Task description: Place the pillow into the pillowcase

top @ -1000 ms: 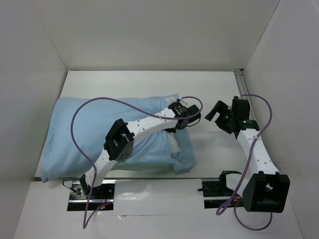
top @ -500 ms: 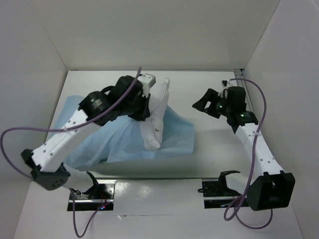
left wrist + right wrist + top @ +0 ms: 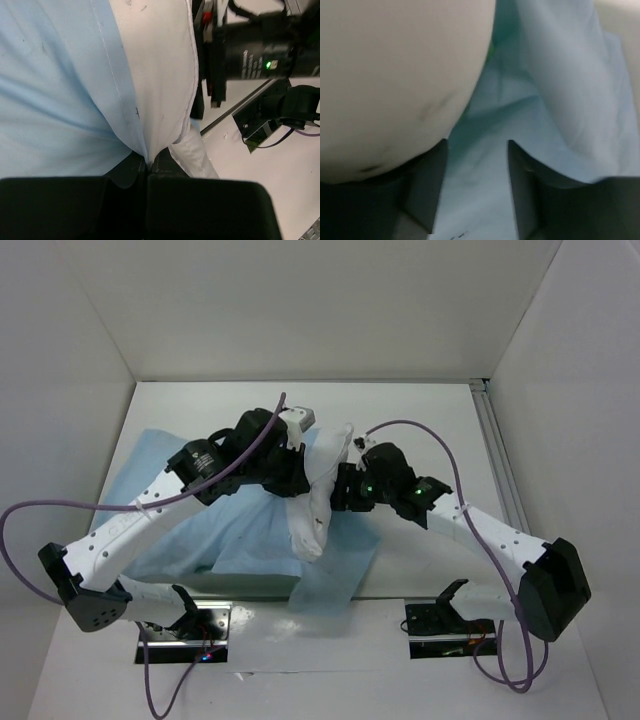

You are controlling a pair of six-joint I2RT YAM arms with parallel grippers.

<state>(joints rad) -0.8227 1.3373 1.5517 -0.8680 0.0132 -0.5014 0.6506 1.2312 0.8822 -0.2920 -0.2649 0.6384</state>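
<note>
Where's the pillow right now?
Top view: the pillow sits mid-table, squeezed between the left pincer and the right pincer, over the pillowcase.

Robotics lab cell, white table (image 3: 420,420) boxed by plain white walls (image 3: 300,310), purple cables (image 3: 80,506)
</note>
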